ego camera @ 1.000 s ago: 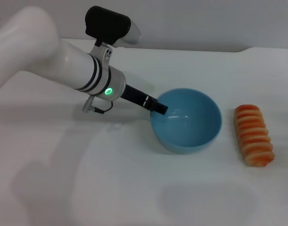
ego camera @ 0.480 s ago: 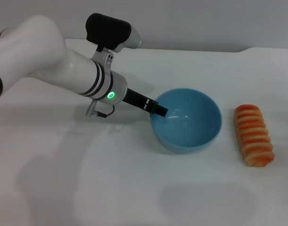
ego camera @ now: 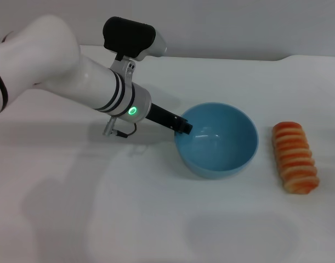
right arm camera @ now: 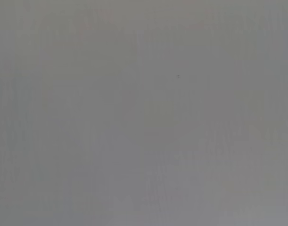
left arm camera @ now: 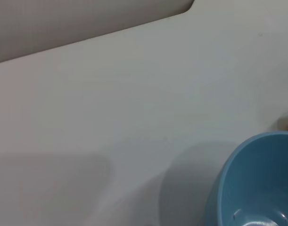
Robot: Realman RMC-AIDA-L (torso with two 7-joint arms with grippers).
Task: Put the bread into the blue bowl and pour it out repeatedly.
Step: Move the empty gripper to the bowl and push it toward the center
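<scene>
While the left gripper (ego camera: 183,126) sat at the near-left rim of the blue bowl (ego camera: 216,139), mid-frame in the head view, I could not tell how its fingers stood. That bowl was deep, glossy, light blue and empty. Right of it, apart, lay the bread (ego camera: 295,157), orange-and-cream ridged. No writing was readable. Everything rested on a plain white table (ego camera: 129,219).

Light-blue bowl (ego camera: 216,139), glossy inside, centre frame. Bread (ego camera: 295,157) orange-and-cream striped, right edge. White table (ego camera: 156,219). Left arm (ego camera: 74,76) white, black bands, green light; black gripper (ego camera: 182,126).
</scene>
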